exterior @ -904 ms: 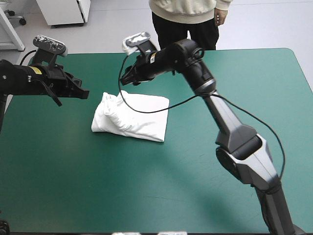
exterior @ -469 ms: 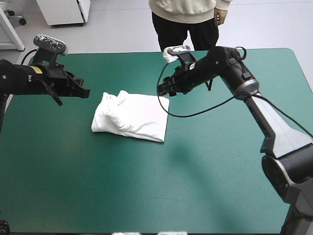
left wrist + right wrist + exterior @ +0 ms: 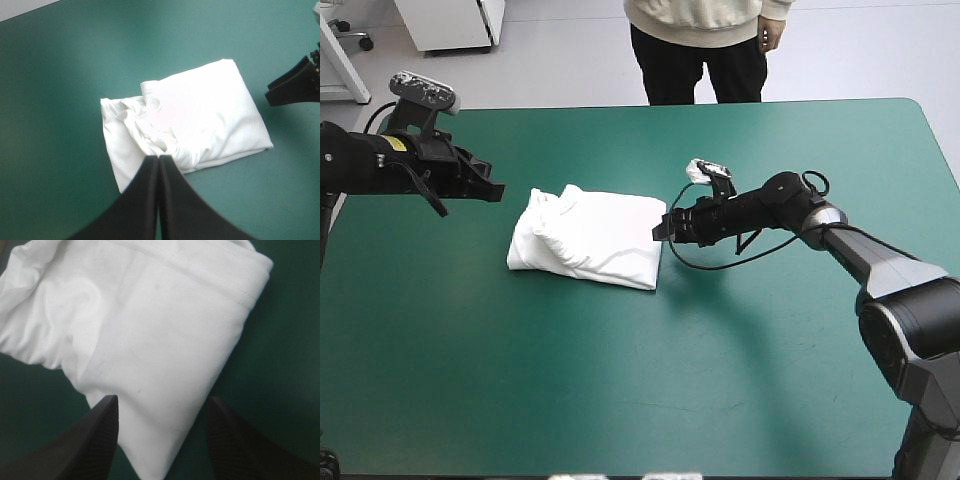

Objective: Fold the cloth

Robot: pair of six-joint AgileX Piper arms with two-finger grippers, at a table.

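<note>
The white T-shirt [image 3: 588, 240] lies as a folded bundle on the teal-green cover, its left end bunched and wrinkled. My right gripper [image 3: 661, 229] is low at the bundle's right edge, open. In the right wrist view the two black fingers [image 3: 107, 415] stand apart on either side of a corner of the T-shirt [image 3: 150, 330]. My left gripper [image 3: 492, 190] hovers left of the bundle, shut and holding nothing. In the left wrist view its gripper [image 3: 159, 159] points at the wrinkled end of the T-shirt [image 3: 205, 115], with the right gripper [image 3: 290, 86] seen beyond.
Bare teal-green cover [image 3: 620, 380] surrounds the bundle, with wide room toward the near edge and the right side. The table's far edge [image 3: 570, 106] runs behind both arms.
My right arm has swung from above the bundle's far-left corner over to the right and dropped low to the bundle's right edge. The left arm and the T-shirt have stayed put.
</note>
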